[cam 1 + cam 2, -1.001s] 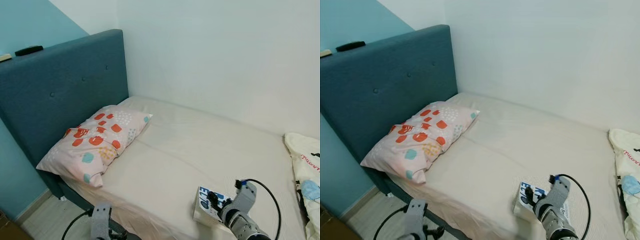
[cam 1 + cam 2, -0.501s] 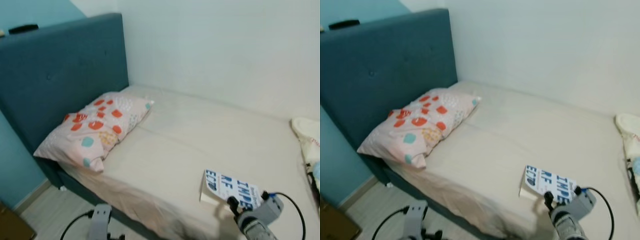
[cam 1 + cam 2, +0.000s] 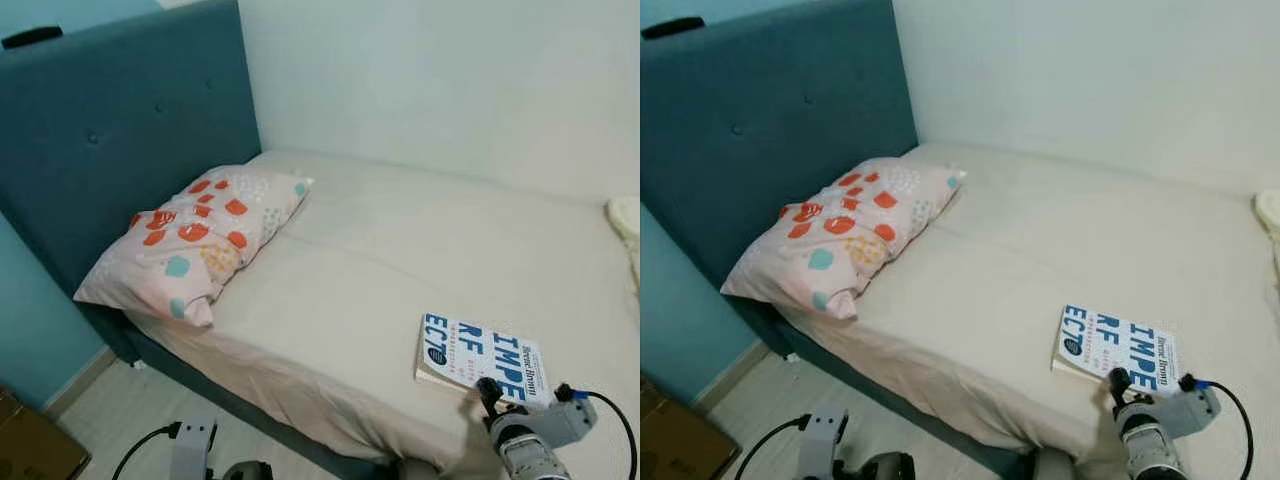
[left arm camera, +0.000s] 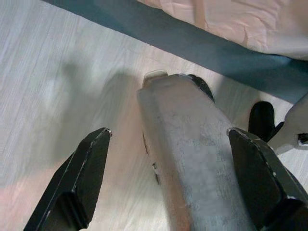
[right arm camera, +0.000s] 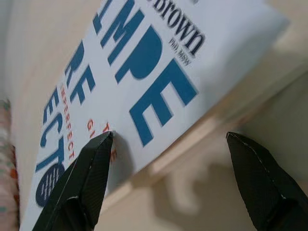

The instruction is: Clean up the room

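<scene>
A white book [image 3: 482, 360] with big blue letters lies flat on the beige bed [image 3: 400, 250], close to its near edge. My right gripper [image 3: 488, 392] hovers just short of the book's near side. In the right wrist view the right gripper [image 5: 168, 139] is open, its fingers [image 5: 91, 173] spread wide either side of the book's [image 5: 144, 72] edge without touching it. My left arm [image 3: 195, 445] hangs low beside the bed. The left gripper [image 4: 168, 131] is open above the wood floor [image 4: 43, 86], with a silver part of my own body between its fingers.
A pink pillow [image 3: 200, 240] with red and teal spots leans at the teal headboard [image 3: 110, 130], which has a black remote [image 3: 30, 37] on top. White bedding [image 3: 625, 215] lies at the bed's far right. A cardboard box [image 3: 30, 450] stands on the floor at the left.
The view has tilted and shifted. My right gripper, which lay over the book a second ago, has come down to its near edge, so the whole cover shows now.
</scene>
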You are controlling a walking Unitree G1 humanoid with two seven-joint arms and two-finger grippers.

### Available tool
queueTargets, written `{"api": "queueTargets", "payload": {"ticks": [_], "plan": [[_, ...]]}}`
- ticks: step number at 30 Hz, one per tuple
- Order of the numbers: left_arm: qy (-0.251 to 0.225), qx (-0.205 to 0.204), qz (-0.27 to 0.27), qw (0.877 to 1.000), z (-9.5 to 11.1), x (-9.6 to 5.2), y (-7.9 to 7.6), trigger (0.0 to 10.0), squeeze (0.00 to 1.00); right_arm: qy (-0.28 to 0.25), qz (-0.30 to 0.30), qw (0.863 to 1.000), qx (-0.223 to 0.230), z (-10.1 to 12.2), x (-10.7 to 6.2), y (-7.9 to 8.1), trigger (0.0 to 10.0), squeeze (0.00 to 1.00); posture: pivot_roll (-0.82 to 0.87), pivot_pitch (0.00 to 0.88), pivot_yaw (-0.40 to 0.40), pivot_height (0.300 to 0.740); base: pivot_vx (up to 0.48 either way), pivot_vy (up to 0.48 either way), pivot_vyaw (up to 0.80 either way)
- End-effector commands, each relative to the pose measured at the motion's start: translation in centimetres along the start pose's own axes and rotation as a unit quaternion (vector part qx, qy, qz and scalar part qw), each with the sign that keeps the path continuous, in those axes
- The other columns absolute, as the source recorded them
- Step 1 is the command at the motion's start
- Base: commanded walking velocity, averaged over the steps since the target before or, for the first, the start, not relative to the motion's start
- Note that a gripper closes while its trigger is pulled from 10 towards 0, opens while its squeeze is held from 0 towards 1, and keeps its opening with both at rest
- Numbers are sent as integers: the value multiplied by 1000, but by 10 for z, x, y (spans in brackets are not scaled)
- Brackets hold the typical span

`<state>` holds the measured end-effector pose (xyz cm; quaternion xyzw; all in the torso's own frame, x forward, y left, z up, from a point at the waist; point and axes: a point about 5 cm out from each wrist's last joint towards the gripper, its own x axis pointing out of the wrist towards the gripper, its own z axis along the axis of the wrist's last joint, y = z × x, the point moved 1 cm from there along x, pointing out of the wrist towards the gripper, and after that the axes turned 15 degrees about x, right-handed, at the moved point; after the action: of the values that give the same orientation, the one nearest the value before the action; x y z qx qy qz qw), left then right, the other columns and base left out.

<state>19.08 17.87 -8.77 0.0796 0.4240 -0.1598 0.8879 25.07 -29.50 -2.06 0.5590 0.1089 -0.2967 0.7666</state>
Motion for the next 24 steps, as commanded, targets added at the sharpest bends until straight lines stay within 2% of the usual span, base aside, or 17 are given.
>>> {"api": "queueTargets", "payload": {"ticks": [1, 9, 12, 14, 15, 16, 17, 19, 21, 22, 23, 24], "plan": [[47, 15, -6, 999, -29, -10, 5, 10000, 0, -15, -5, 999, 29, 4, -4, -9, 10000, 0, 140, 150, 63, 608, 0, 0, 0], [61, 35, -15, 997, -46, -20, 9, 10000, 0, -23, -6, 998, 56, 5, -6, -14, 10000, 0, 173, 220, 87, 608, 0, 0, 0], [60, 54, -29, 996, -55, -25, 9, 10000, 0, -27, 4, 996, 86, 3, -2, -5, 10000, 0, 199, 257, 103, 608, 0, 0, 0], [60, 54, -29, 996, -55, -25, 9, 10000, 0, -27, 4, 996, 86, 3, -2, -5, 10000, 0, 199, 257, 103, 608, 0, 0, 0], [56, 62, -35, 996, -58, -28, 9, 10000, 0, -32, 31, 993, 113, 4, 2, 9, 10000, 0, 221, 271, 107, 608, 0, 0, 0], [56, 62, -35, 996, -58, -28, 9, 10000, 0, -32, 31, 993, 113, 4, 2, 9, 10000, 0, 221, 271, 107, 608, 0, 0, 0], [55, 67, -38, 996, -60, -30, 9, 10000, 0, -33, 59, 988, 136, 5, 5, 22, 10000, 0, 225, 277, 107, 608, 0, 0, 0], [55, 67, -38, 995, -62, -31, 10, 10000, 0, -30, 73, 987, 142, 4, 7, 28, 10000, 0, 225, 278, 106, 608, 0, 0, 0], [57, 68, -37, 995, -64, -32, 10, 10000, 0, -17, 115, 982, 148, 1, 9, 44, 10000, 0, 222, 284, 100, 608, 0, 0, 0], [57, 68, -37, 995, -64, -32, 10, 10000, 0, -17, 115, 982, 148, 1, 9, 44, 10000, 0, 222, 284, 100, 608, 0, 0, 0], [58, 67, -35, 995, -65, -33, 10, 10000, 0, -5, 141, 980, 143, -3, 11, 54, 2588, 0, 219, 282, 96, 608, 0, 0, 0], [58, 67, -35, 995, -65, -33, 10, 10000, 0, -5, 141, 980, 143, -3, 11, 54, 2588, 0, 219, 282, 96, 608, 0, 0, 0]]}}
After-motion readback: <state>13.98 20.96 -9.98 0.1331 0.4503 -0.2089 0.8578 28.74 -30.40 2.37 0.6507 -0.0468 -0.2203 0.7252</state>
